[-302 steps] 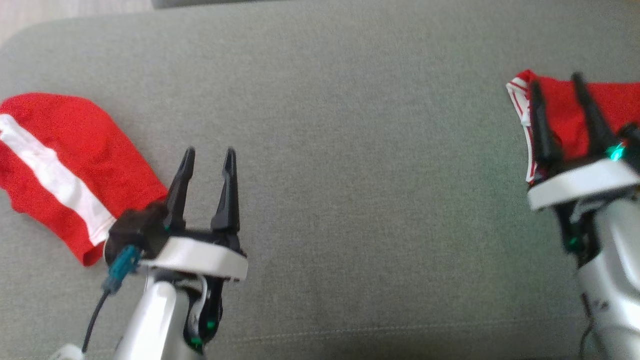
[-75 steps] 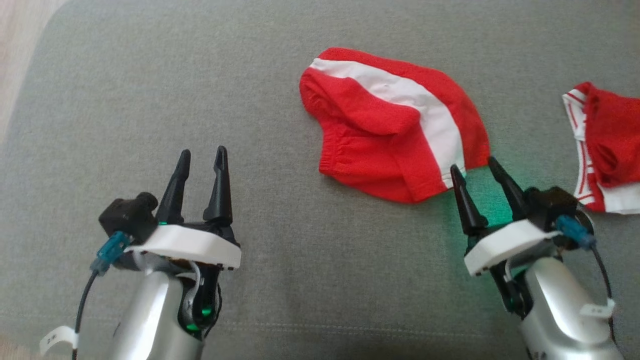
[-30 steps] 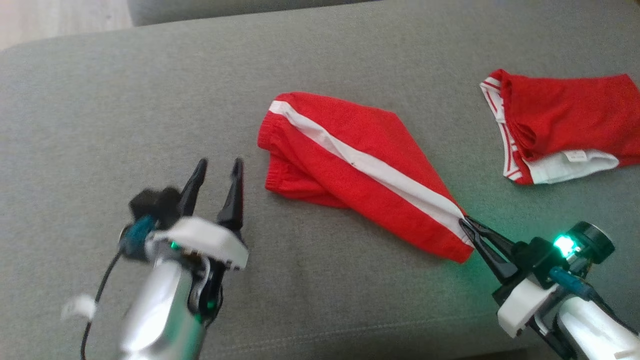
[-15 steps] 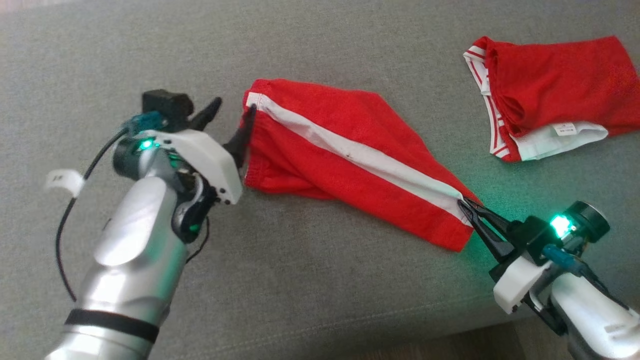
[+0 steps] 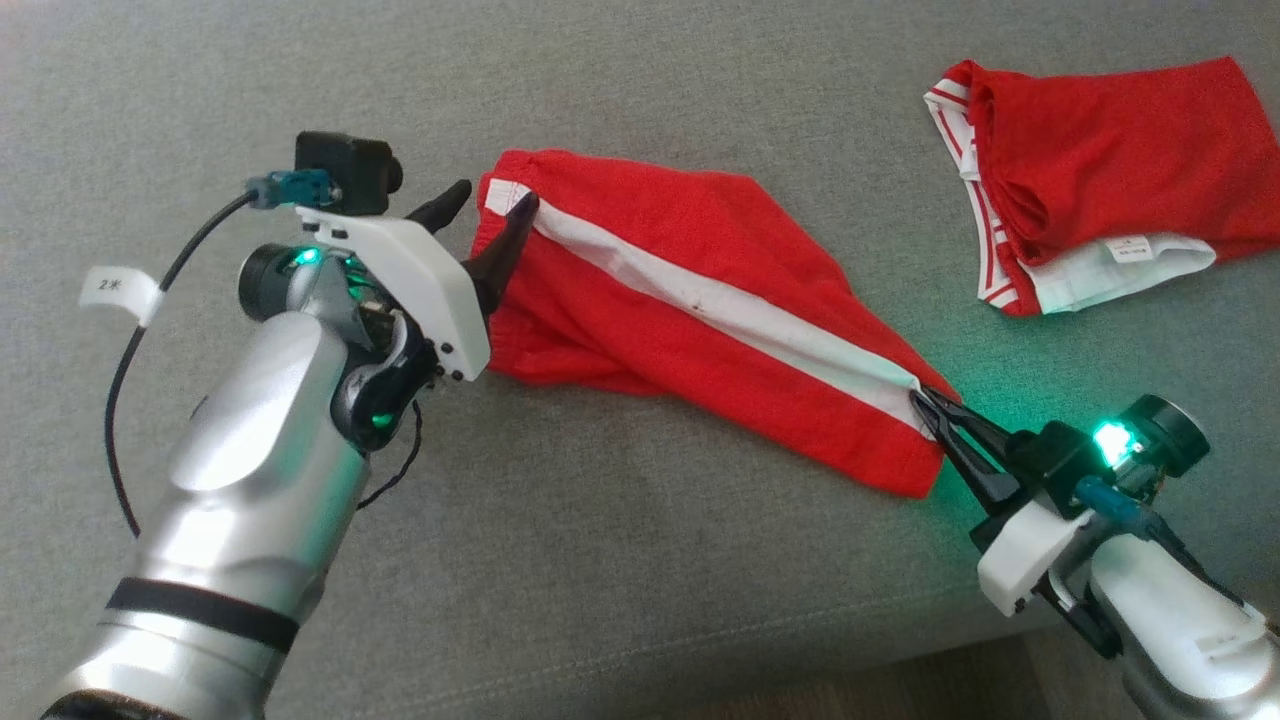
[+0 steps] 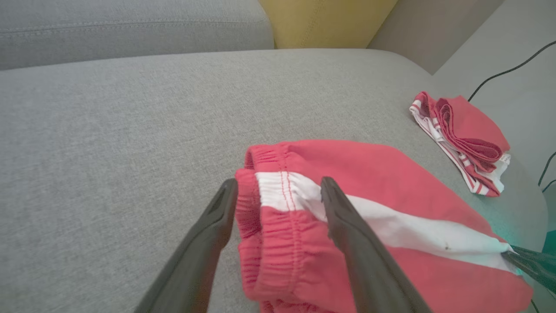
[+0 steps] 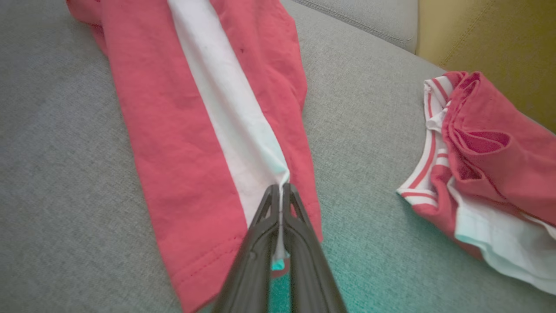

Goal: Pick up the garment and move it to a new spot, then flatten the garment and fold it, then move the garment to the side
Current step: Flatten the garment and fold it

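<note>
Across the middle of the sofa (image 5: pixel 640 560), has drawn the shorts (image 5: pixel 640 330) out long, waistband (image 6: pixel 278 243) far left, hem (image 7: pixel 204 269) near right, well apart from a spare red garment (image 5: pixel 1110 150) at far right. Has swung the left gripper (image 5: pixel 494 195) in over the waistband, fingers (image 6: pixel 347 243) released and straddling the white stripe (image 5: pixel 720 303); keeps the right gripper (image 5: pixel 918 397) clenched on the hem at the stripe's end. Likely next: close left, then tension both ends to flatten.
</note>
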